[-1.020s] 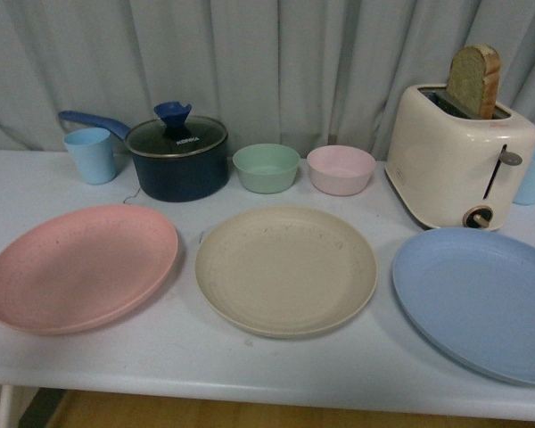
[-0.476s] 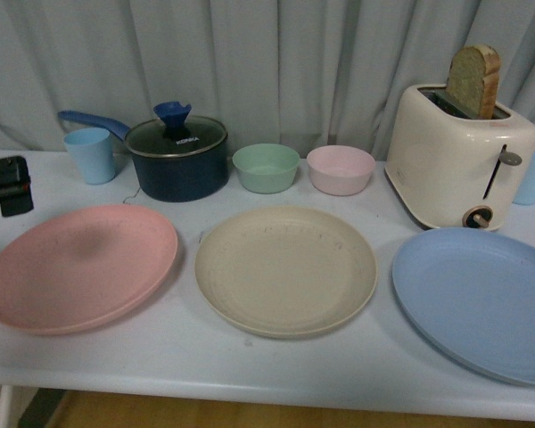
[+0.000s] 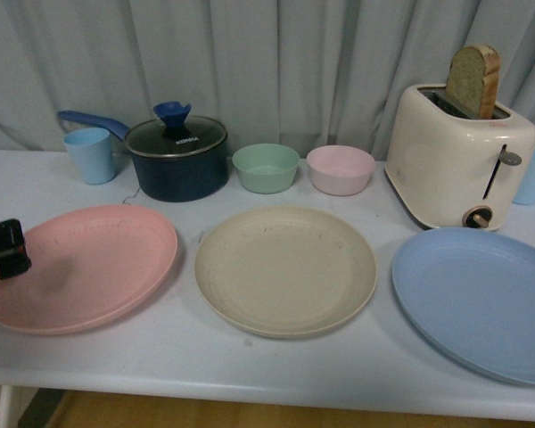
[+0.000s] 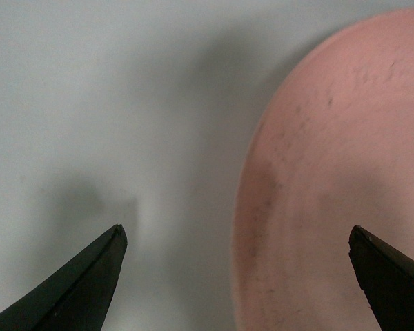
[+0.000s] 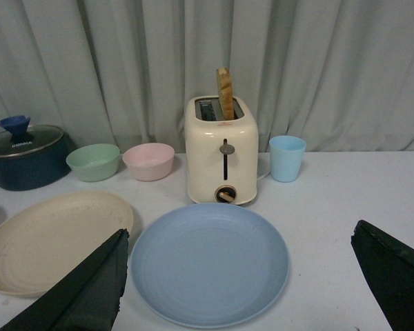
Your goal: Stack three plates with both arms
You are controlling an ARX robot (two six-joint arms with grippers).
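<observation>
Since half a second ago the black left gripper (image 3: 4, 248) has dropped over the left rim of the round matte pink plate (image 3: 82, 266), jaws spread wide, holding nothing; contact is hard to judge. The round beige plate (image 3: 285, 269) and the round light blue plate (image 3: 477, 299) lie separately to its right. The black right gripper (image 5: 238, 231) is likewise splayed.

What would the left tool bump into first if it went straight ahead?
Most likely the rim of the round matte pink plate: the open left tool straddles that edge, one finger over the white table. Distance unclear.

Three plates (image 3: 285, 272) abreast (bowls (image 3: 266, 168) behind)
</observation>
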